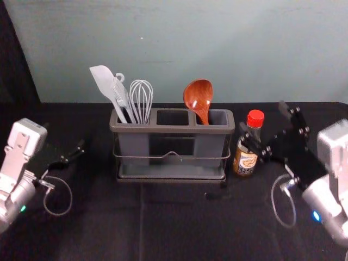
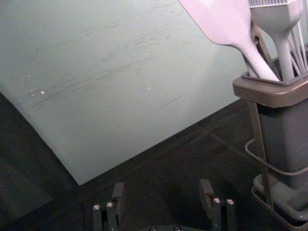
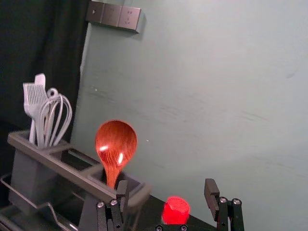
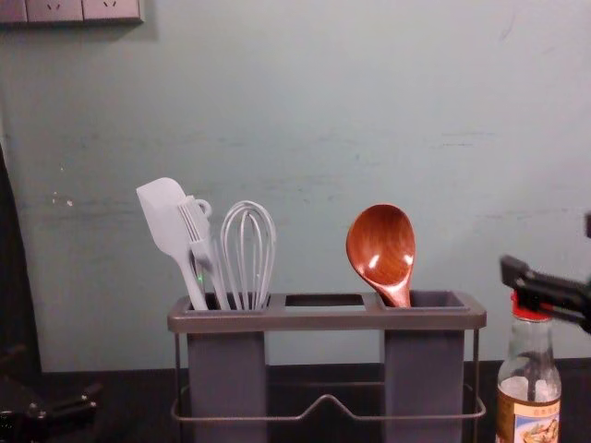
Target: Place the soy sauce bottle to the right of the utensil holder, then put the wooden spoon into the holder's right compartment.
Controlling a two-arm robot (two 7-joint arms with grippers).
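On the left, the idle left gripper has its 2 fingers apart, nothing between them. Beside it stands the utensil holder, white utensils leaning in its left compartment; a swing of that arm towards it could snag the protruding spatula. The wooden spoon rests bowl up in the right compartment, so both placements look done. Its bowl stands high, and a pass too low over the rim might tip it out. Just right of the holder, the soy sauce bottle is upright. The right gripper is at its top, 2 fingers open, the red cap showing between them. Pulling back crookedly could catch the cap and topple the bottle, perhaps against the holder.
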